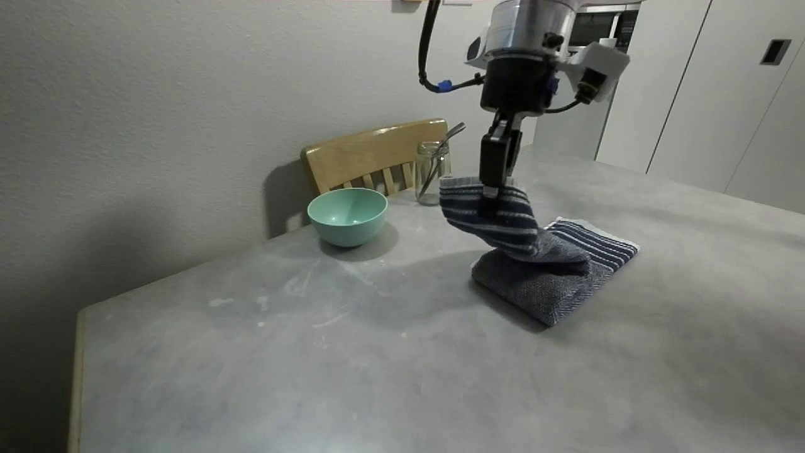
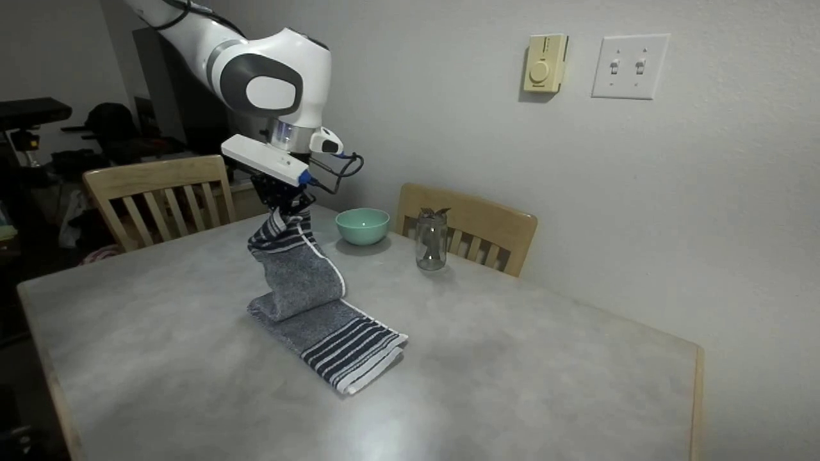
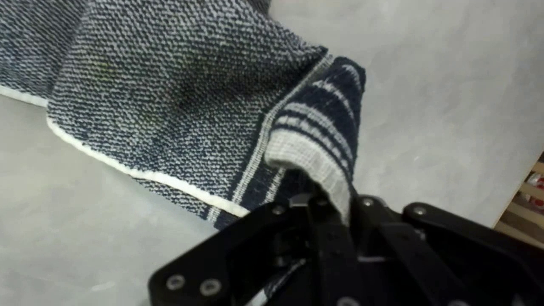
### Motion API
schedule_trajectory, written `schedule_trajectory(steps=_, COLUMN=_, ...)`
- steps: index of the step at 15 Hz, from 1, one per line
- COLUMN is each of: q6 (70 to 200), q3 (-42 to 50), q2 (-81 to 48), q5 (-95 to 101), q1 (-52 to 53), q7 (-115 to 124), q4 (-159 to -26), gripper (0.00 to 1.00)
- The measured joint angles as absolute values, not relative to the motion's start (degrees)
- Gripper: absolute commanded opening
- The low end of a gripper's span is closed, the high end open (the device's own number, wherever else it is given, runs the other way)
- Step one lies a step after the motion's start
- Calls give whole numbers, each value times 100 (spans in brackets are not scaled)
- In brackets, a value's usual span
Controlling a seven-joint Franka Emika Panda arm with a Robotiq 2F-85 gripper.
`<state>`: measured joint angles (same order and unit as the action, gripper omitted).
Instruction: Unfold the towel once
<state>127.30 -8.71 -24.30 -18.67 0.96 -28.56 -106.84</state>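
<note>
Wrist view shows the gripper (image 3: 340,202) pinching a striped end of the towel (image 3: 161,97), with the pale hem running into its grip and part of that end curling over in front. Both exterior views put the towel on the side of the bowl (image 2: 362,229) away from the wall (image 2: 448,128), with a gap between the two. The held end is up off the table (image 2: 512,358); from there the cloth slopes down to the rest of the towel, which lies folded on the table. Its other visible striped end rests on the table, farther from the bowl than the held end, its layers slightly parted at the edge.

A glass jar (image 2: 423,253) stands near the bowl with utensils (image 2: 435,212) leaning in it. A wooden chair (image 2: 493,219) stands at the table's edge, on the wall side of the bowl. In an exterior view another chair (image 2: 157,171) appears left of the bowl, while a thermostat (image 2: 540,70) and a light switch (image 2: 631,66) are on the wall, above and to the right of the bowl.
</note>
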Motion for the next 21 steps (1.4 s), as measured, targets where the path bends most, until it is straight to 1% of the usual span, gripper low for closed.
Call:
schedule_trajectory(steps=4, q6=13471, q3=-1058, q2=-2871, q5=-1867, q1=428, q7=-2049, q4=-10386, gripper=2)
schedule_trajectory(steps=7, q6=13788, q3=-1155, q2=-3187, q5=-1867, q1=559, q7=-1657, q4=-10124, gripper=2)
schedule_trajectory(steps=12, q6=13763, q3=-1283, q2=-3547, q5=-1880, q1=605, q7=-1264, q4=-9783, gripper=2)
schedule_trajectory(steps=21, q6=13763, q3=-1719, q2=-3560, q5=-1881, q1=607, q7=-1472, q4=-9749, gripper=2)
